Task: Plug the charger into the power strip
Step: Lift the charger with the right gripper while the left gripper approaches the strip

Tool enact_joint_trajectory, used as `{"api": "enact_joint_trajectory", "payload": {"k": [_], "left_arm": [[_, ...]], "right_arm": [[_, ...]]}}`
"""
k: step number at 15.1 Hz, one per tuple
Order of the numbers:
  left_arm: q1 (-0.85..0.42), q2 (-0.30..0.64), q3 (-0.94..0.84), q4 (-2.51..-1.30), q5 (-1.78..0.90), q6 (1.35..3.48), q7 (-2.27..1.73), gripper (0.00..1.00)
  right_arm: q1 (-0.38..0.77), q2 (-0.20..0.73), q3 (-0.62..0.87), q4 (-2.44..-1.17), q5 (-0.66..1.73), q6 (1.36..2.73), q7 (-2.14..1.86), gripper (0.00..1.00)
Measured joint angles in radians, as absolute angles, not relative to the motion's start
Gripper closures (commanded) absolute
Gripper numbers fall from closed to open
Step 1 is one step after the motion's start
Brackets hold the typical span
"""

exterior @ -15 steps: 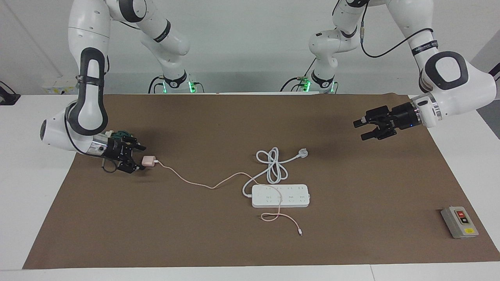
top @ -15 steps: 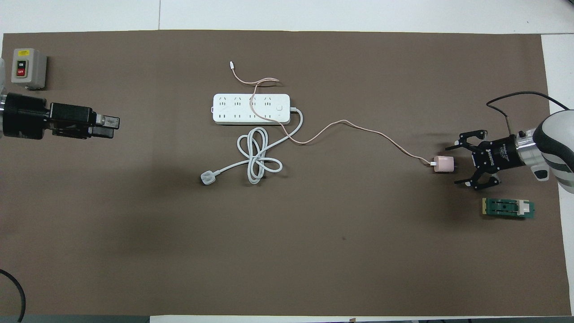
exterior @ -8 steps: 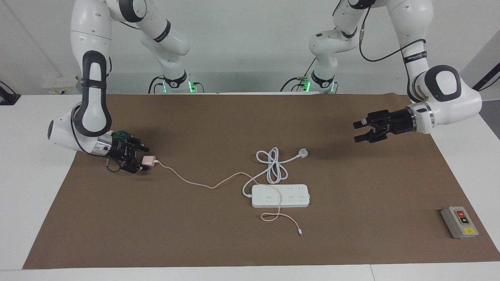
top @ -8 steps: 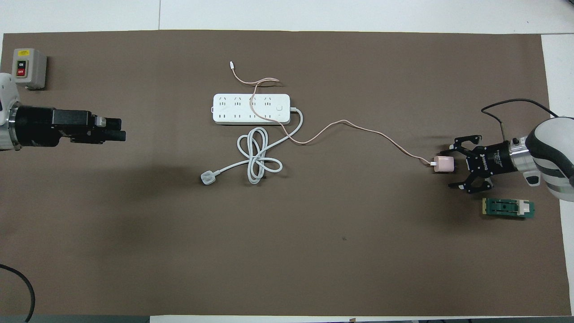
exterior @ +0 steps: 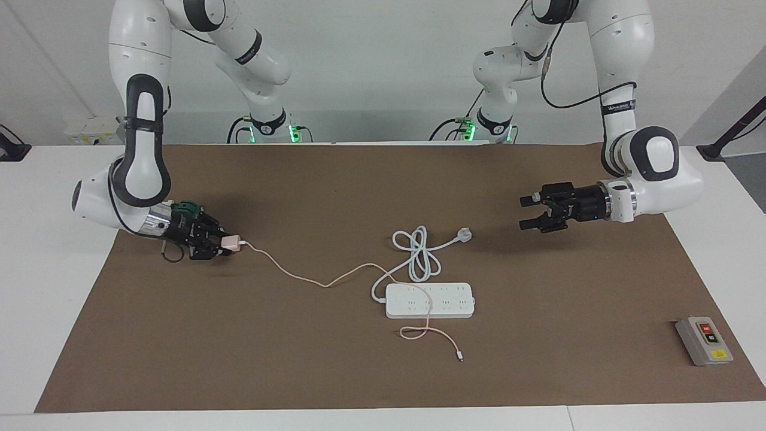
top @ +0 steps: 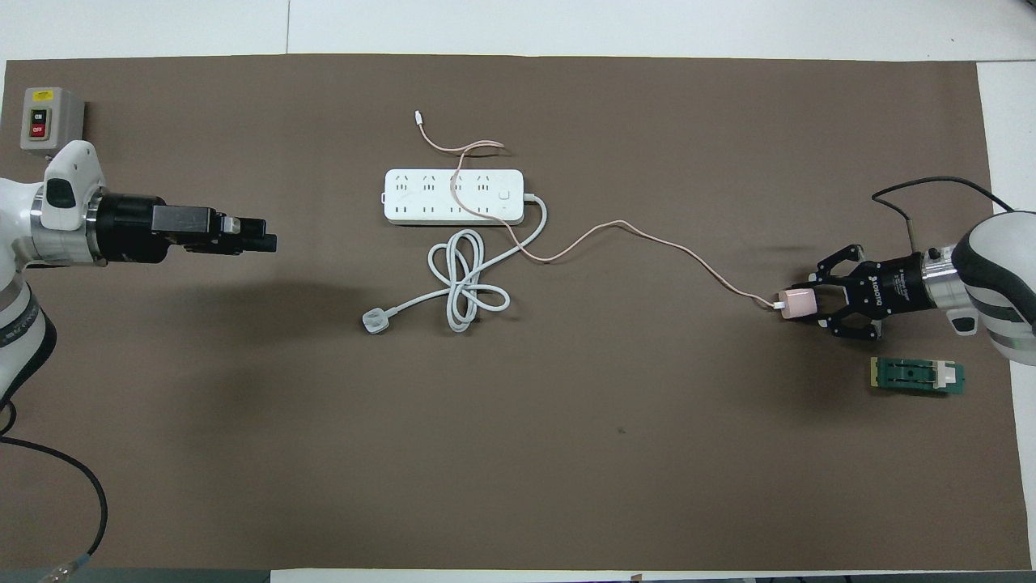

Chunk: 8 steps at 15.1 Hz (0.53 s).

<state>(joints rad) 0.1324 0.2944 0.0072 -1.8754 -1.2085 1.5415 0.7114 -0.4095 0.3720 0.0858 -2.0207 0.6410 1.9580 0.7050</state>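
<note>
The pale-pink charger [exterior: 231, 242] [top: 796, 303] is at the right arm's end of the brown mat, with my right gripper [exterior: 224, 244] [top: 803, 304] shut on its cube. Its thin pink cable [exterior: 299, 279] [top: 647, 238] trails across the mat and over the white power strip [exterior: 455, 301] [top: 421, 197]. The cable ends in a small white connector [exterior: 459, 357] [top: 418, 117] lying farther from the robots than the strip. My left gripper [exterior: 525, 212] [top: 267, 241] hangs open over bare mat toward the left arm's end, holding nothing.
The strip's thick white cord coils nearer to the robots and ends in a three-pin plug [exterior: 464, 234] [top: 374, 322]. A grey button box [exterior: 704, 341] [top: 50, 120] sits at the left arm's end. A green board [top: 917, 376] lies beside the right gripper.
My right gripper moved up to the charger cube and shut on it. The left arm swung its open gripper inward over the mat, toward the middle.
</note>
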Motion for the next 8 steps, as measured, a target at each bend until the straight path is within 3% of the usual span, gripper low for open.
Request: {"api": "enact_joint_trajectory", "payload": {"k": [4,8], "left_arm": [[0.124,0.313,0.007,-1.875,-1.213,1.543,0.754,0.00],[0.102,0.321,0.006,-1.875,-1.245,1.546,0.762,0.00]], "right_arm": [[-0.374,0.373,0.091,-2.003,0.642,1.947,0.762,1.00],[-0.304,0.362,0.096,-1.897,0.643,1.833,0.897,1.00]]}}
